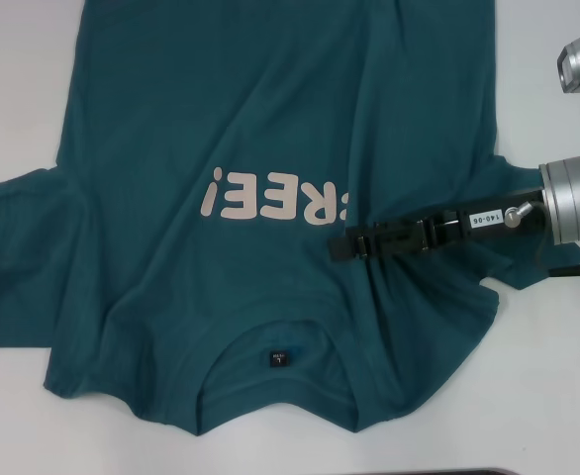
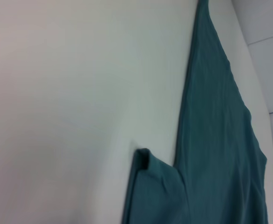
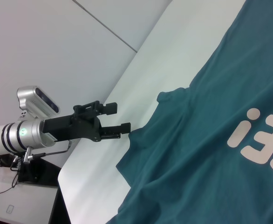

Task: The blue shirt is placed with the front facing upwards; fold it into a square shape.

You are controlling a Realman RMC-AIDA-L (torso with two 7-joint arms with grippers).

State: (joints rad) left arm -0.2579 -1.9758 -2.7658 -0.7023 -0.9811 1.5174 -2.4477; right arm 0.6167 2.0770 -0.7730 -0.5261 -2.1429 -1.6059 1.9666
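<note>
The blue shirt point(image 1: 221, 129) lies spread on the white table point(image 1: 13, 79), front up, with the collar and dark neck label point(image 1: 277, 358) nearest me. Its pale letters point(image 1: 270, 198) read upside down, and the first one is covered at my right gripper. My right gripper point(image 1: 347, 243) reaches in from the right, low over the wrinkled chest beside the lettering. In the right wrist view, my left gripper point(image 3: 120, 117) stands open just off the edge of the left sleeve point(image 3: 174, 100), holding nothing. The left wrist view shows only that sleeve and the shirt's side point(image 2: 220, 154).
Bare white table surrounds the shirt on the left point(image 2: 71, 93) and right. The table's left edge point(image 3: 94, 140) drops off behind my left arm, and its front edge point(image 1: 468, 471) runs just below the collar.
</note>
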